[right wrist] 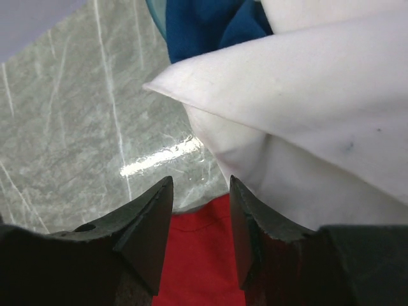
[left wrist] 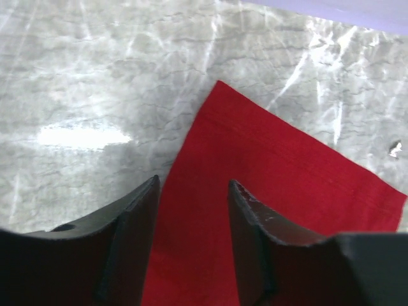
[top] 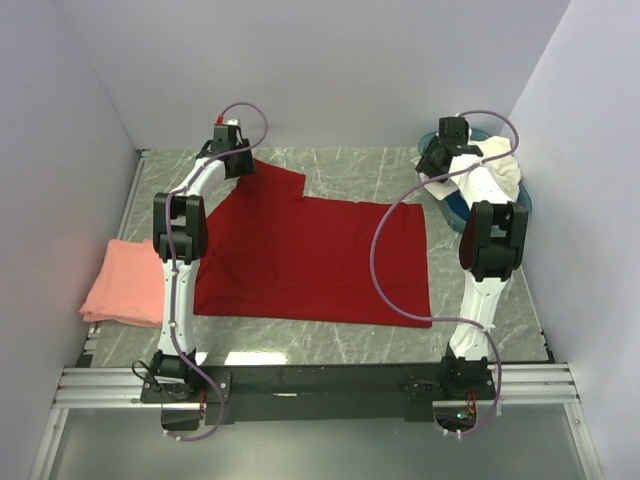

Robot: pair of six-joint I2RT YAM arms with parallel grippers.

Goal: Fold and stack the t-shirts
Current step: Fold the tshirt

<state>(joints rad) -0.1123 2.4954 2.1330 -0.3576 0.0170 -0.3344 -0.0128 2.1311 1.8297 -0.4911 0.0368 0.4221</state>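
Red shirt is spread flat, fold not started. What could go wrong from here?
The left claw stands open at the red shirt's sleeve edge; closing there may catch too little cloth and slip.
The right claw is open beside the white shirts spilling from the basin; it could pinch white cloth with the red.
The pink shirt lies at the table's left edge; a sweeping arm might push it off.

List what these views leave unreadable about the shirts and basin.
- Top view: the right arm covers much of the blue basin, so the cream-white t-shirts in it cannot be counted.
- Top view: the left arm hides whether the red t-shirt and the salmon-pink t-shirt touch.
- Left wrist view: the left gripper and frame edges cut off all but two red corners.
- Right wrist view: white cloth runs off the right edge.
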